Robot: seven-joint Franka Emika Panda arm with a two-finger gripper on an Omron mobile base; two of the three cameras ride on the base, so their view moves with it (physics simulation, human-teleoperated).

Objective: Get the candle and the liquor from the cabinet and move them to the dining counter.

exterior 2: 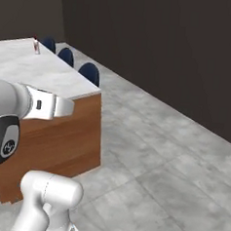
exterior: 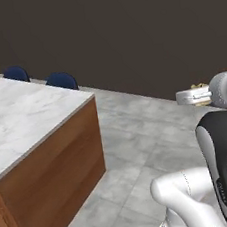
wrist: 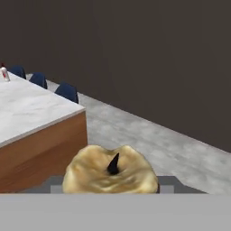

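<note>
Rendered domestic kitchen-dining space. A large island, the dining counter (exterior: pixel 20 117), is seen with a white grey-veined marble top and warm wood base. Navy blue stools (exterior: pixel 61 80) are lined along its far edge. A small red-capped bottle, the liquor (exterior 2: pixel 36 45), is stood near the counter's far corner. Grey stone floor tiles (exterior 2: pixel 172 165) are laid throughout; dark plain walls (exterior: pixel 125 28) are set behind.

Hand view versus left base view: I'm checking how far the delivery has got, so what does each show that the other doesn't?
Hand view alone: the candle close up between the gripper fingers, and the liquor standing on the dining counter. Left base view alone: the arm's white and dark links. Both: the marble counter, blue stools, grey floor and dark wall.
</note>
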